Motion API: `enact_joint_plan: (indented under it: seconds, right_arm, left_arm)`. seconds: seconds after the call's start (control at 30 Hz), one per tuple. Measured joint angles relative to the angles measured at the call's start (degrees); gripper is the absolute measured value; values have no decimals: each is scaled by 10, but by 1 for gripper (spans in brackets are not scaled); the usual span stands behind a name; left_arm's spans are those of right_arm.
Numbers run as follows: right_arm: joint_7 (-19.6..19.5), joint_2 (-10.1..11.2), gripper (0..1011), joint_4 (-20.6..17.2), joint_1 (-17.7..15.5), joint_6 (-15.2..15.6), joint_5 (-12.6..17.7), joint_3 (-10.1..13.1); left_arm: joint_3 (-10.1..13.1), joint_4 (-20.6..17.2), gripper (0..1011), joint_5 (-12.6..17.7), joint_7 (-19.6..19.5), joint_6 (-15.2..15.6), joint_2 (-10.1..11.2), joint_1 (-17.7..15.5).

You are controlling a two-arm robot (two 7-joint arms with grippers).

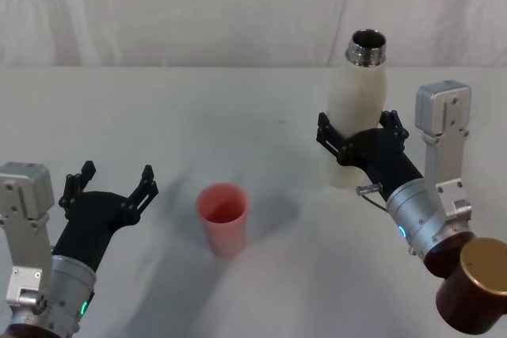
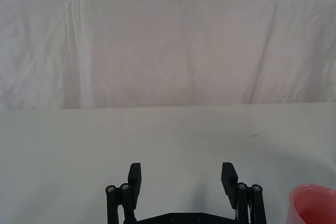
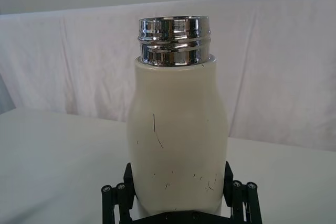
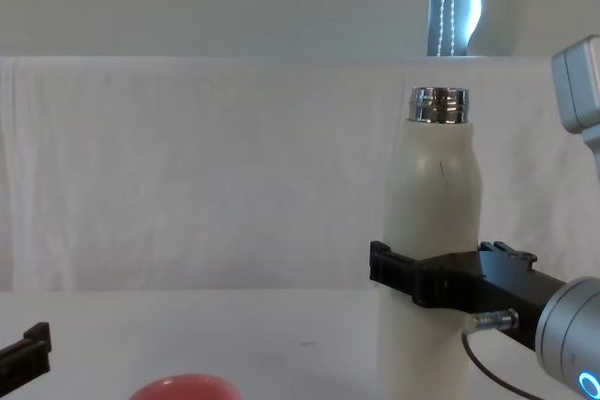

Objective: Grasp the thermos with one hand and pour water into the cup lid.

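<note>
Right gripper (image 1: 360, 134) pinches the upright thermos (image 1: 354, 116) low on its body, well right of the cup lid (image 1: 223, 217); top-heavy hold could slip when tilted, while the left gripper (image 1: 111, 182), left of the cup lid, idles spread open.

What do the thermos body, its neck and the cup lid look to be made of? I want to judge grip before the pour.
Thermos: cream body looks like painted or coated metal, matte, with thin dark scratches. Its neck is bare polished metal, mirror-bright and ribbed. Cup lid: salmon-red, smooth and matte, probably plastic. The right gripper straddles the body.
</note>
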Motion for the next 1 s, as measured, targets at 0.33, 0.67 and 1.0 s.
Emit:
enact_joint_plan:
  seconds: [0.33,0.67,1.0]
  right_arm:
    - [-1,17,960,-6,14,13,-49,-26]
    - [-17,54,960,-53,11,34,-165,-63]
    - [-34,88,960,-78,6,43,-283,-99]
  left_arm:
    - [0,0,1001,0,0,0,0,0]
    - [0,0,1001,0,0,0,0,0]
    - [0,0,1001,0,0,0,0,0]
